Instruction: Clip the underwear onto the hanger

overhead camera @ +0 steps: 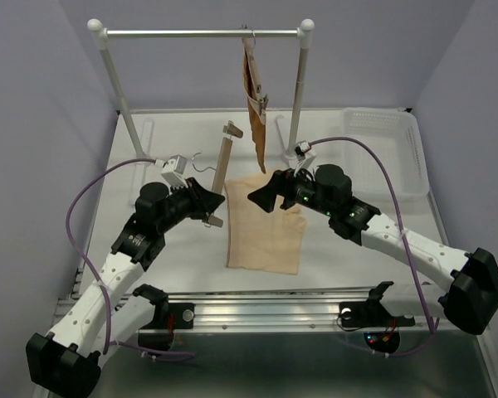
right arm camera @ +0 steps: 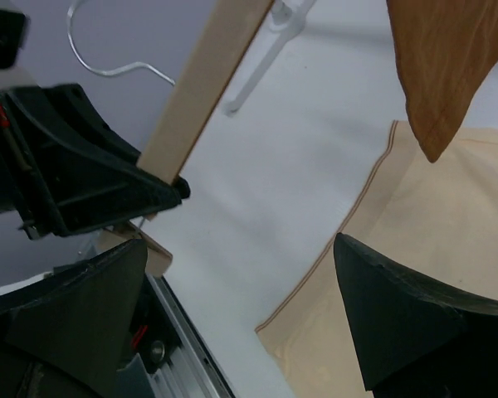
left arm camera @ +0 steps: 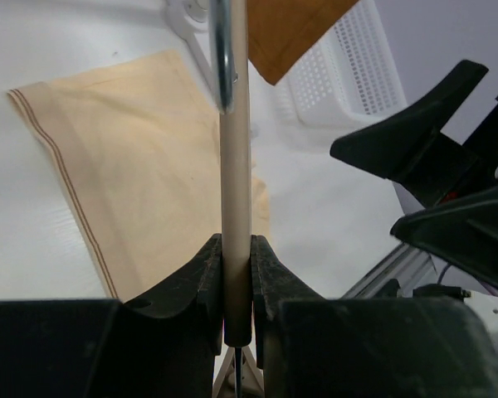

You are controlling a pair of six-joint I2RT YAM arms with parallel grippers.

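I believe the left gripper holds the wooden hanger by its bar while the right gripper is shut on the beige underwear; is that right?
Not quite. The right gripper stands wide open over the underwear, gripping nothing, as the right wrist view shows. The left gripper does hold the hanger by its bar.

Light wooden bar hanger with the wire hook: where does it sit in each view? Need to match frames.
Top external: the light wooden bar hanger is left of centre, its near end in the left gripper.
Left wrist: centre, a vertical bar clamped in that gripper.
Right wrist: top centre, slanting.
Shared landmark: the pale beige fabric underwear, lying flat, shows in all three views.
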